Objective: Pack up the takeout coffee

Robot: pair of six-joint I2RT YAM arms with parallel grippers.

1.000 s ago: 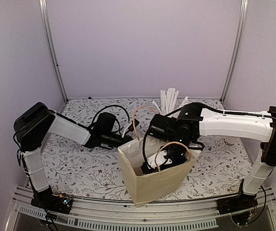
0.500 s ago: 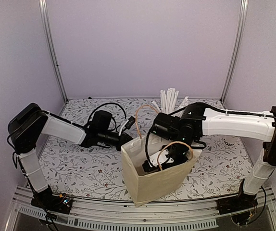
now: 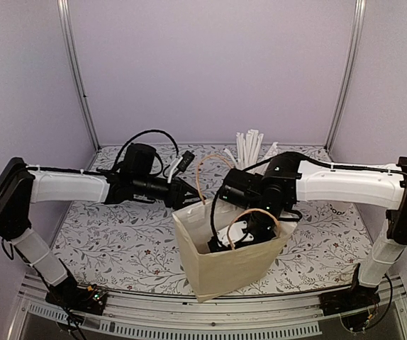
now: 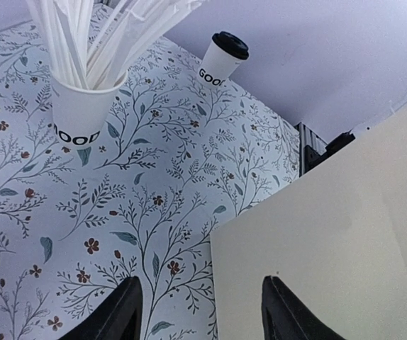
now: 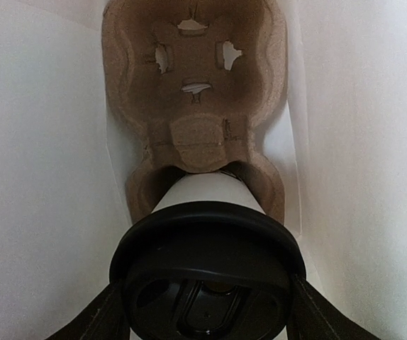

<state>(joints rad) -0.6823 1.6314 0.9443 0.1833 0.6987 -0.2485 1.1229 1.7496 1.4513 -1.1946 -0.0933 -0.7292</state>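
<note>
In the right wrist view the takeout coffee (image 5: 207,273), a white cup with a black lid, hangs inside the paper bag (image 3: 225,273). My right gripper (image 5: 205,315) is shut on it, one finger against each side of the lid. The cup's lower end reaches the near socket of a brown pulp cup carrier (image 5: 196,92) on the bag's floor. Seen from above, the right gripper (image 3: 242,234) reaches down into the bag's mouth. My left gripper (image 4: 202,312) stands open beside the bag's left wall (image 4: 331,234), holding nothing. A second lidded cup (image 4: 221,60) stands far off on the table.
A white cup full of long straws (image 4: 83,106) stands at the back of the floral tabletop (image 3: 118,241), also seen from above (image 3: 249,149). The bag's cord handles (image 3: 202,177) arch above its rim. Metal frame posts (image 3: 76,71) flank the back wall.
The left arm has stretched out and lifted, its wrist shifting up and back along the bag's left rim. The bag swayed slightly. The right gripper stayed inside the bag.
</note>
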